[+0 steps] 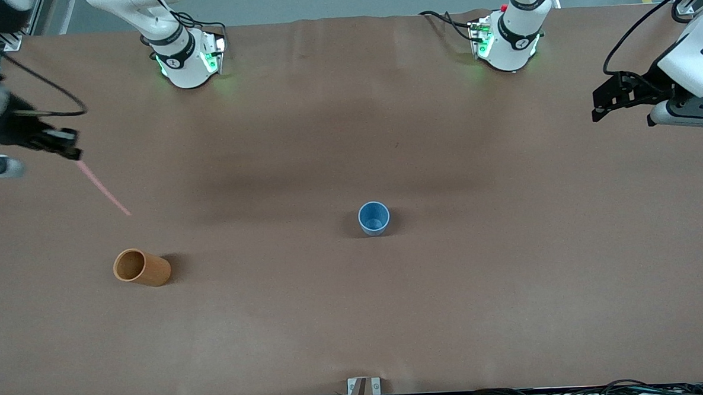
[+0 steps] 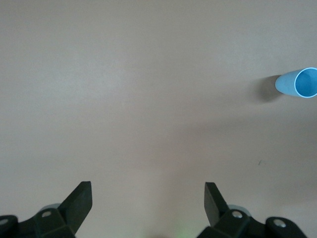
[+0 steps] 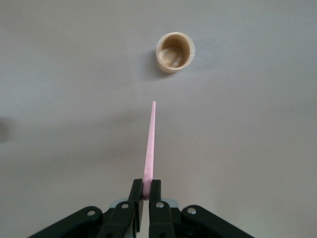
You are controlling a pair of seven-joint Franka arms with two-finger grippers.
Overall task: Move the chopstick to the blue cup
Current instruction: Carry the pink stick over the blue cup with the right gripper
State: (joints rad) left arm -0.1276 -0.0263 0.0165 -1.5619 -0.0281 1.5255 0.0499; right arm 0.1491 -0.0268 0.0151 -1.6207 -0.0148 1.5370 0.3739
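Two cups on the bench [image 1: 356, 316], right hand [image 3: 146, 191] pinching pink chopstick [image 3: 150, 144] above the orange-brown cup [image 3: 174, 51] end, grip clear only in right wrist view, left hand [image 2: 147, 196] spread, waiting, blue cup [image 2: 298, 83] well ahead

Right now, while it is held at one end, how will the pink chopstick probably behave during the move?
The chopstick looks stiff: it juts straight from the right end effector without sagging. Being so thin, it is probably light. Pinched only at one end, it may pivot or slip if bumped against the blue cup.
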